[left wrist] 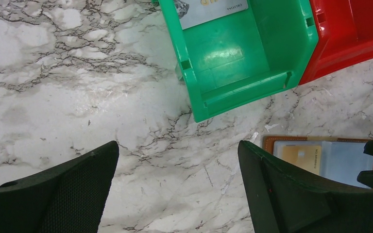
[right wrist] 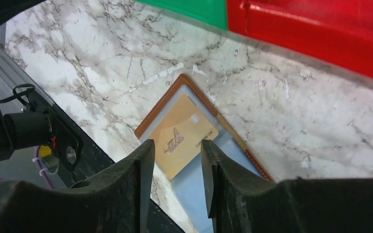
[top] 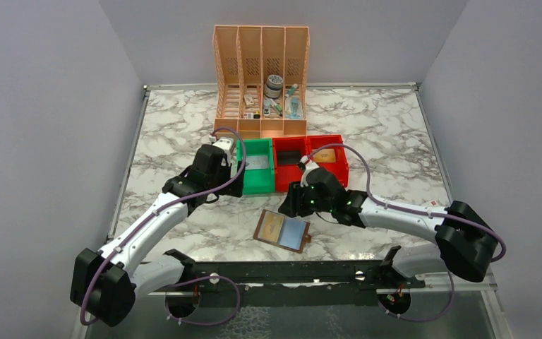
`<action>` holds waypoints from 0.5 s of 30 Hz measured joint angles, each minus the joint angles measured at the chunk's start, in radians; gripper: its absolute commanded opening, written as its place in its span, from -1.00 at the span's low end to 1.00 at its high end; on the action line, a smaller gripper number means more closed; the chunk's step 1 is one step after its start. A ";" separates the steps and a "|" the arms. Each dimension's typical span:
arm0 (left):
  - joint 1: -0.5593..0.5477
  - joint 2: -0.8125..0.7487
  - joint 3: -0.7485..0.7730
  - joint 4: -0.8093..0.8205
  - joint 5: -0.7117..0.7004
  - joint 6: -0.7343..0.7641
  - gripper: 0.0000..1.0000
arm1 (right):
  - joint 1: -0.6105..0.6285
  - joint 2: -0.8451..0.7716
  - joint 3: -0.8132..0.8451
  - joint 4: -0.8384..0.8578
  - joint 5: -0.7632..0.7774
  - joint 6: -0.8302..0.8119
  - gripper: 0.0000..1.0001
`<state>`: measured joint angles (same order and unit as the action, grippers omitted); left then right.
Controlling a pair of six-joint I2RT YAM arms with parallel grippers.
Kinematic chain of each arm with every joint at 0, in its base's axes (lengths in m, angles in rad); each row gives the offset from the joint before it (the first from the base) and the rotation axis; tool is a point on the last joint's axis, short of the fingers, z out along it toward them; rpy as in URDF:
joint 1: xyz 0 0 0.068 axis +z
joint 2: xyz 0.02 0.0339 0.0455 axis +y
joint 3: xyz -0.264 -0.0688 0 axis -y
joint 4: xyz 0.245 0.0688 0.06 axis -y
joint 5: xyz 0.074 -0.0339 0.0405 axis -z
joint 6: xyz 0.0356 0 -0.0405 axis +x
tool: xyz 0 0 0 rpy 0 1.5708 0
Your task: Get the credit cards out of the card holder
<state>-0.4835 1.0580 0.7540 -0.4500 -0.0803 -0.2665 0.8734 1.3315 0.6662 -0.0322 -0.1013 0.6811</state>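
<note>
Because the glossy white-and-grey marbled counter gives little friction, we judge sliding to be the main danger here. The green plastic bin and the red plastic bins stand behind the work area, only a short way from the card in the holder, yet any carry there is long enough for a weak pinch to drop its load.

Our left gripper hangs with its jaws spread wide over bare marble, holding nothing and pinning nothing. Our right gripper hovers above the holder with its jaws narrowed to a slim gap that has nothing in it.

The small brown leather-like bifold card holder lies open and flat near the front edge of the counter. If the right fingers drag on it, the unpinned holder could skate toward that edge, or lift along with a card.

Inside it sit a tan plastic card and an empty pale blue plastic sleeve, both flat. With so little edge showing, the fingers may scrape over the top, or catch card and sleeve at once.
</note>
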 measured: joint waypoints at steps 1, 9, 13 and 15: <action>0.000 0.001 0.000 0.000 0.003 0.000 0.87 | 0.018 -0.002 -0.010 0.005 0.018 0.025 -0.22; 0.000 0.005 0.000 0.008 0.040 -0.002 0.78 | 0.081 0.000 -0.082 0.073 0.085 0.195 -0.36; 0.000 0.018 0.000 0.015 0.060 -0.002 0.75 | 0.093 0.047 -0.128 0.134 0.056 0.270 -0.43; 0.000 0.022 0.000 0.015 0.070 -0.001 0.74 | 0.099 0.076 -0.145 0.170 0.036 0.301 -0.44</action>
<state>-0.4835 1.0801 0.7536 -0.4347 -0.0105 -0.2672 0.9722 1.4075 0.5209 0.1375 -0.0650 0.9817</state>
